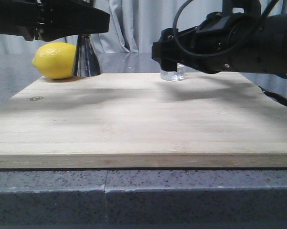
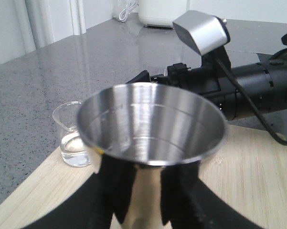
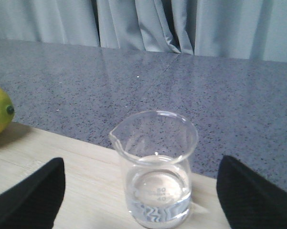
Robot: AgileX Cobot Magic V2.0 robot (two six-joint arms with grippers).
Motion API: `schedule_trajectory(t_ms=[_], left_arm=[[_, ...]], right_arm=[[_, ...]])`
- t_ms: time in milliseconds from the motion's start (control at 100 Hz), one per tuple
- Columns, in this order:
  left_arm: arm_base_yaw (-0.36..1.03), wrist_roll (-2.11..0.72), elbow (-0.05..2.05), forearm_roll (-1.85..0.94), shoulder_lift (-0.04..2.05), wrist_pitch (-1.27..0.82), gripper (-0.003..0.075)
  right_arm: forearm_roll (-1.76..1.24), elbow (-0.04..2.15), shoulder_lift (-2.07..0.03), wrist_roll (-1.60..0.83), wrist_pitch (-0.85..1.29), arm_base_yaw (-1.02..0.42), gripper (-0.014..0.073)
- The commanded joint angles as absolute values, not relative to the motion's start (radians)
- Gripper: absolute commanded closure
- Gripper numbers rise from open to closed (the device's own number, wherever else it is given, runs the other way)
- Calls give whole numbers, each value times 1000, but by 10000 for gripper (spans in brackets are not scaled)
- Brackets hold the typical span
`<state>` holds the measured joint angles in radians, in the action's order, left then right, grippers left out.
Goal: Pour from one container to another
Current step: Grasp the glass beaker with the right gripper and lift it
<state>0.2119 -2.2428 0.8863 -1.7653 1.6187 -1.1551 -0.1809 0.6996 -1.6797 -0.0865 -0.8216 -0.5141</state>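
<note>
The steel jigger (image 1: 87, 59) is held upright in the air over the left part of the wooden board (image 1: 133, 124). My left gripper (image 1: 81, 28) comes in from the left, shut on the jigger at its narrow waist. In the left wrist view its black fingers (image 2: 117, 191) press both sides of the stem below the wide empty cup (image 2: 150, 121). The clear glass beaker (image 1: 174, 74), with some clear liquid in it, stands at the back of the board, right of centre. My right gripper (image 1: 174, 59) is open at it. The beaker (image 3: 155, 167) sits between the widely spread fingers (image 3: 28, 195), untouched.
A yellow lemon (image 1: 55, 59) lies just left of the jigger, farther back and clear of it. The board rests on a speckled grey counter (image 1: 133, 195), with curtains behind. The right arm (image 2: 239, 90) and its silver camera housing (image 2: 200, 31) reach in beyond the jigger.
</note>
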Motion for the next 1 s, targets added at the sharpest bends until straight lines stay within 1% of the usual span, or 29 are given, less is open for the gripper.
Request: schedule_trajectory(t_ms=[0, 560, 990], left_arm=[[219, -2236, 913, -1850, 1574, -1256, 502], [219, -2236, 913, -1850, 1574, -1256, 502], [219, -2236, 913, -1850, 1574, -1256, 502]], right_arm=[[-163, 746, -1663, -85, -918, -505, 8], [-154, 893, -1809, -87, -869, -491, 8], [-151, 905, -1814, -87, -798, -461, 19]])
